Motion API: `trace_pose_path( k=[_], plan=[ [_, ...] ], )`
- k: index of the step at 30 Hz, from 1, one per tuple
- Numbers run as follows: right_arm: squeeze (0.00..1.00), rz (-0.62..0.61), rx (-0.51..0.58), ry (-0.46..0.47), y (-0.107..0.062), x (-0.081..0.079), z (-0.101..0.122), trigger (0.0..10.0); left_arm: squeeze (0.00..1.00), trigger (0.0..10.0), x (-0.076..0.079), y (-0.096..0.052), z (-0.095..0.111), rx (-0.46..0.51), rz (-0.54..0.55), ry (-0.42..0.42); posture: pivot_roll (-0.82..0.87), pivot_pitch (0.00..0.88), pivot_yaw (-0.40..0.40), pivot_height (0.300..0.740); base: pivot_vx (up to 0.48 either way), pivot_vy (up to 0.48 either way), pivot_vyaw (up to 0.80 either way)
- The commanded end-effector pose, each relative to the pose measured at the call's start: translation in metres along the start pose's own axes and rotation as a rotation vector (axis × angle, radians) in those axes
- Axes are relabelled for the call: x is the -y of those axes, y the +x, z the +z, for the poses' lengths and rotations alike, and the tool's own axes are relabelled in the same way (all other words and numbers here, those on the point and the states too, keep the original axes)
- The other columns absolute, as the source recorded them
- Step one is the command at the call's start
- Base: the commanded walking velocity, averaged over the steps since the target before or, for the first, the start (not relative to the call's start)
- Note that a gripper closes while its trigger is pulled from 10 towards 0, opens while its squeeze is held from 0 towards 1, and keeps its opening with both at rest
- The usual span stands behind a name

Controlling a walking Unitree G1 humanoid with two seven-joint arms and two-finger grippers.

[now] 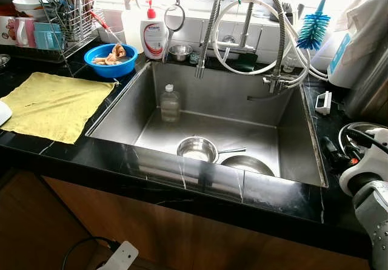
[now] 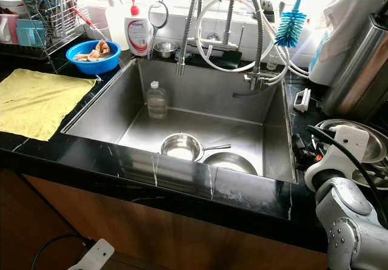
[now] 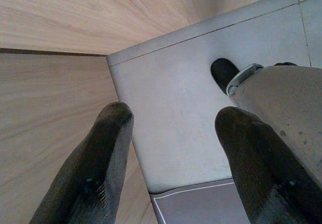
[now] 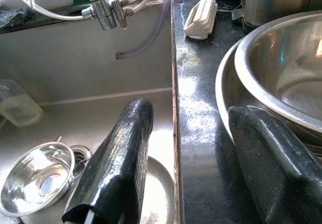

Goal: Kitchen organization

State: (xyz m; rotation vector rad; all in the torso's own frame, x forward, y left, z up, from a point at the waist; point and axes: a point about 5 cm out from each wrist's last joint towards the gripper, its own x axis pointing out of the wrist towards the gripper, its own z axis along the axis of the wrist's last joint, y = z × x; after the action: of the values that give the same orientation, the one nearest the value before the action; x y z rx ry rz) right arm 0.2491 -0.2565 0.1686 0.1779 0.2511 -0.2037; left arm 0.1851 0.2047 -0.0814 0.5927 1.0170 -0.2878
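A steel sink [image 1: 154,85] is set in a black marble counter. In it lie a small steel pan with a handle [image 1: 197,148], a shallow steel dish [image 1: 247,164] and an upright clear bottle [image 1: 170,103]. My right arm [image 2: 345,209] is over the counter to the right of the sink. Its gripper [image 4: 191,118] is open above the sink's right rim, one finger over the basin and the other beside stacked steel bowls [image 4: 282,78]. The left gripper [image 3: 176,118] hangs open and holds nothing, low by the wooden cabinet front and grey floor.
On the left counter lie a yellow cloth [image 1: 51,103], a blue bowl of scraps [image 1: 110,59] and a dish rack [image 1: 60,21]. Soap bottle [image 1: 153,36], spring faucet with hoses [image 1: 267,39] and a blue brush [image 1: 314,27] line the back. A white scrub brush [image 4: 201,15] and a steel pot [image 2: 357,76] sit on the right.
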Motion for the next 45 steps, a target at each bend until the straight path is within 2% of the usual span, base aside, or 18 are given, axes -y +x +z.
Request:
trace_pose_path(
  k=[1,7,17,25,31,33,34,35,37,39,40,41,43,44,45],
  plan=[
    [0.00,0.032,0.002,0.004,0.000,-0.005,0.000,10.0,0.00,10.0,0.001,0.000,-0.003,-0.016,-0.004,0.013,-0.03,0.000,-0.044,0.740,0.000,0.000,0.00],
    [0.00,0.008,-0.001,-0.003,0.000,-0.001,-0.001,10.0,0.00,10.0,0.001,0.000,-0.003,-0.015,-0.003,0.014,-0.03,0.000,-0.042,0.740,0.000,0.000,0.00],
    [0.00,0.033,0.008,-0.023,0.000,-0.006,0.001,10.0,0.00,10.0,0.001,0.000,-0.003,-0.014,-0.001,0.017,-0.03,0.000,-0.040,0.740,0.000,0.000,0.00],
    [0.00,0.096,0.066,-0.073,-0.003,-0.018,0.007,10.0,0.00,10.0,0.000,0.000,-0.003,-0.014,-0.002,0.021,-0.03,0.000,-0.033,0.740,0.000,0.000,0.00],
    [0.00,0.086,0.077,-0.083,-0.004,-0.016,0.009,10.0,0.00,10.0,0.000,0.000,-0.003,-0.012,-0.002,0.024,-0.04,0.000,-0.030,0.740,0.000,0.000,0.00],
    [0.00,0.063,0.139,-0.096,-0.005,-0.014,0.015,10.0,0.00,10.0,0.000,0.000,-0.003,-0.013,-0.003,0.029,-0.04,0.000,-0.028,0.740,0.000,0.000,0.00],
    [0.00,0.034,0.212,-0.135,-0.006,-0.013,0.022,10.0,0.00,10.0,0.000,0.000,-0.004,-0.013,-0.005,0.032,-0.04,0.000,-0.026,0.740,0.000,0.000,0.00],
    [0.00,0.039,0.267,-0.260,-0.008,-0.017,0.027,10.0,0.00,10.0,0.000,0.000,-0.004,-0.015,-0.006,0.038,-0.05,0.000,-0.023,0.740,0.000,0.000,0.00],
    [0.00,0.003,0.314,-0.340,-0.009,-0.017,0.029,10.0,0.00,10.0,0.001,-0.001,-0.004,-0.015,-0.007,0.042,-0.05,0.000,-0.024,0.740,0.000,0.000,0.00],
    [0.00,-0.105,0.434,-0.362,-0.014,-0.013,0.037,10.0,0.00,10.0,0.001,-0.001,-0.005,-0.016,-0.008,0.045,-0.05,0.000,-0.029,0.740,0.000,0.000,0.00],
    [0.00,-0.105,0.434,-0.362,-0.014,-0.013,0.037,10.0,0.00,10.0,0.001,-0.001,-0.005,-0.016,-0.008,0.045,-0.05,0.000,-0.029,0.740,0.000,0.000,0.00],
    [0.00,-0.148,0.487,-0.360,-0.020,-0.009,0.039,10.0,0.00,10.0,0.001,-0.001,-0.005,-0.016,-0.007,0.045,-0.05,0.000,-0.033,0.740,0.000,0.000,0.00],
    [0.00,-0.197,0.501,-0.376,-0.023,-0.003,0.036,10.0,0.00,10.0,0.001,-0.001,-0.006,-0.016,-0.008,0.045,-0.05,0.000,-0.034,0.740,0.000,0.000,0.00],
    [0.00,-0.235,0.525,-0.355,-0.028,0.005,0.033,10.0,0.00,10.0,0.002,-0.001,-0.006,-0.016,-0.008,0.046,-0.05,0.000,-0.035,0.740,0.000,0.000,0.00],
    [0.00,-0.235,0.525,-0.355,-0.028,0.005,0.033,10.0,0.00,10.0,0.002,-0.001,-0.006,-0.016,-0.008,0.046,-0.05,0.000,-0.035,0.740,0.000,0.000,0.00]
  ],
)
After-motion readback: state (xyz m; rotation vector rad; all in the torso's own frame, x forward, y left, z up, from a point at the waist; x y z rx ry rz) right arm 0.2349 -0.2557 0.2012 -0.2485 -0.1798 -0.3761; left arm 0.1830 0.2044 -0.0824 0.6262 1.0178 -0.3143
